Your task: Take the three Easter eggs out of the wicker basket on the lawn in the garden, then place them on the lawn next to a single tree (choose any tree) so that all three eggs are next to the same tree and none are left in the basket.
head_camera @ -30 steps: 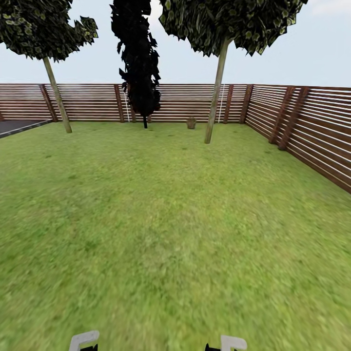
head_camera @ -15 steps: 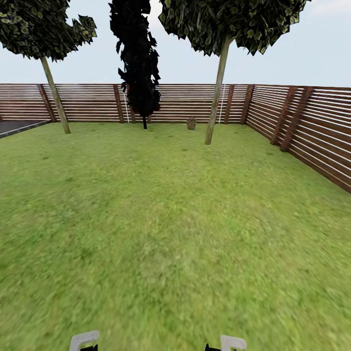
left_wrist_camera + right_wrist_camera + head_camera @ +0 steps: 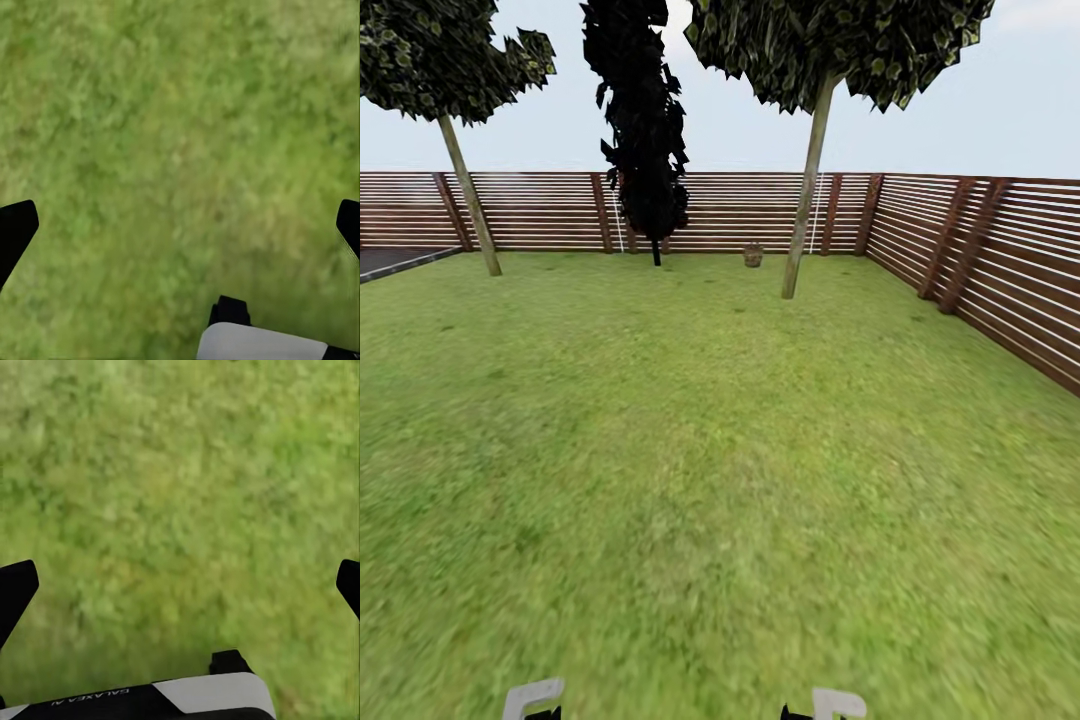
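Lawn (image 3: pixel 720 450): I see it spread wide ahead of me, from my arms out to the fence, and it lies under both wrist cameras too
Basket (image 3: pixel 753 256): small and brown, far off on the grass near the back fence, between the cypress and the right-hand tree, nearer the tree; I cannot make out any eggs in it from here
Tree (image 3: pixel 805 190): pale straight trunk rising from the grass just right of the basket, dark leafy crown above
Second tree (image 3: pixel 468 195): same kind of trunk, leaning a little, at the far left near the paved edge
Cypress (image 3: pixel 642 130): near-black cone, standing before the back fence, left of the basket
Fence (image 3: pixel 980 260): dark slats across the back and down the right side, meeting in the far right corner
Patio (image 3: pixel 390 260): a grey strip at the far left edge, beside the grass
Left gripper (image 3: pixel 180 229): I see its two dark fingertips wide apart at the picture's edges, nothing between them but grass
Right gripper (image 3: pixel 180 589): likewise spread, tips far apart over bare grass, holding nothing
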`<state>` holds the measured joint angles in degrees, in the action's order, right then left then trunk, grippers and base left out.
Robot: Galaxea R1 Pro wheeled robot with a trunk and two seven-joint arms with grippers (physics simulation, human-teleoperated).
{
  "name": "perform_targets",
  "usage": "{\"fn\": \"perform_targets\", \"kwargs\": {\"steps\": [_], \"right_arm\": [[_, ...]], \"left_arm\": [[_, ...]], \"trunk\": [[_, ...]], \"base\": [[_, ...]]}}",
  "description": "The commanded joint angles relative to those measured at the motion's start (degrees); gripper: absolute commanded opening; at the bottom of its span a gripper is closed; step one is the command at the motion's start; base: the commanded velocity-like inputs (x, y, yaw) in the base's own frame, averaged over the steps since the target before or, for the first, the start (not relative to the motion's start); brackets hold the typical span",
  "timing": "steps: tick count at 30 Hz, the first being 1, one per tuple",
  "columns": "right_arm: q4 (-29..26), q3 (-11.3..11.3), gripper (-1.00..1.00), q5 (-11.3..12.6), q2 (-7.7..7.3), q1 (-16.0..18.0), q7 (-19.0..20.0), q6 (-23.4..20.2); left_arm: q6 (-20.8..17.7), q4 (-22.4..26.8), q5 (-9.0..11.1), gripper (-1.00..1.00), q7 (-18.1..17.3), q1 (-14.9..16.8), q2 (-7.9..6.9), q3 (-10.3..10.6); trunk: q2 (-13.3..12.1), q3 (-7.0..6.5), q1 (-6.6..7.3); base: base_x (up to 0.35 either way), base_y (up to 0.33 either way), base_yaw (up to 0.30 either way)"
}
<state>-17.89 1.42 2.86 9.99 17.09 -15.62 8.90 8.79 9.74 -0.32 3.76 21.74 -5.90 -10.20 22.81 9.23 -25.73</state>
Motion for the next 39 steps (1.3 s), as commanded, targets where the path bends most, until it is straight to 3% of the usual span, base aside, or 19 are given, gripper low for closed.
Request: {"fn": "perform_targets", "kwargs": {"steps": [1,39], "right_arm": [[0.0,0.2,1.00,0.3,0.01,0.0,-0.2,0.2],[0.0,0.2,1.00,0.3,0.01,0.0,-0.2,0.2]], "left_arm": [[0.2,-0.1,0.0,1.00,0.0,0.1,0.01,-0.2],[0.2,-0.1,0.0,1.00,0.1,0.1,-0.04,-0.2]], "trunk": [[0.1,0.11,-0.05],[0.1,0.11,-0.05]], "base": [[0.245,0.000,0.000],[0.244,0.085,0.000]]}}
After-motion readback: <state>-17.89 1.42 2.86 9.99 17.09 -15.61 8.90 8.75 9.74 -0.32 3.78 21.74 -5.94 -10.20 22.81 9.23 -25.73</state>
